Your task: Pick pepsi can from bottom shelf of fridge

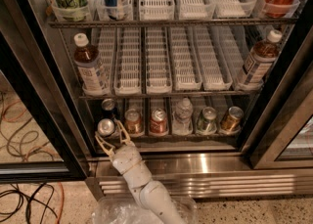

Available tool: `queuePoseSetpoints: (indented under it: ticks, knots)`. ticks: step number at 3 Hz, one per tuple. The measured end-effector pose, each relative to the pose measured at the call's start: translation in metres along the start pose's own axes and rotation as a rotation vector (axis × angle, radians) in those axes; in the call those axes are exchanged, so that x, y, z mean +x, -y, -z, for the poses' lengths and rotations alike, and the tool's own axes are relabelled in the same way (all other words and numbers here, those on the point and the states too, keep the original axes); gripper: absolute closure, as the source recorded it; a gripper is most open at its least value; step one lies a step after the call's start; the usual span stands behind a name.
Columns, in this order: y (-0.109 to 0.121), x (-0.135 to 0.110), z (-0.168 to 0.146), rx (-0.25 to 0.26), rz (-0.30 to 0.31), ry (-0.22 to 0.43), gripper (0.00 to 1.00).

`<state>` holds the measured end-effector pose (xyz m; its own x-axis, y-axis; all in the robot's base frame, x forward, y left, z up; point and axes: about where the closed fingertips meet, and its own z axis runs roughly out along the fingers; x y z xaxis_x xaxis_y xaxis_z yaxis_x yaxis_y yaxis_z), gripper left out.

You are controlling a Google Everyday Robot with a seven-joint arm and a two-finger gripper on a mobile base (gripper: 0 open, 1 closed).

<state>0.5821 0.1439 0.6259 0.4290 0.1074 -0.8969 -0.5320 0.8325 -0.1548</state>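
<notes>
The pepsi can [105, 127], silver top up with its dark side barely showing, sits at the left front edge of the bottom shelf [166, 138] of the fridge [195, 167]. My gripper [109, 133] reaches up from below on its white arm, and its thin fingers [122, 131] close around the can. The can is drawn forward of the row. A second dark can [108, 105] stands behind it in the same lane.
Right of it on the bottom shelf stand a copper can [133, 121], a red can [158, 120], a clear bottle [183, 116], a green can [207, 120] and a gold can [231, 119]. Tea bottles [91, 70] stand on the rack above. Cables [19, 198] lie on the floor at left.
</notes>
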Motion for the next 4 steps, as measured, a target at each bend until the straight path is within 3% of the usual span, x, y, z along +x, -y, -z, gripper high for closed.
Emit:
queuePoseSetpoints:
  ticks: [2,3,4]
  knots:
    - [-0.002,-0.02,-0.026,-0.035,0.023,0.101,1.0]
    - [0.003,-0.034,-0.039,-0.031,0.047,0.156,1.0]
    - [0.011,-0.036,-0.037,-0.016,0.067,0.165,1.0]
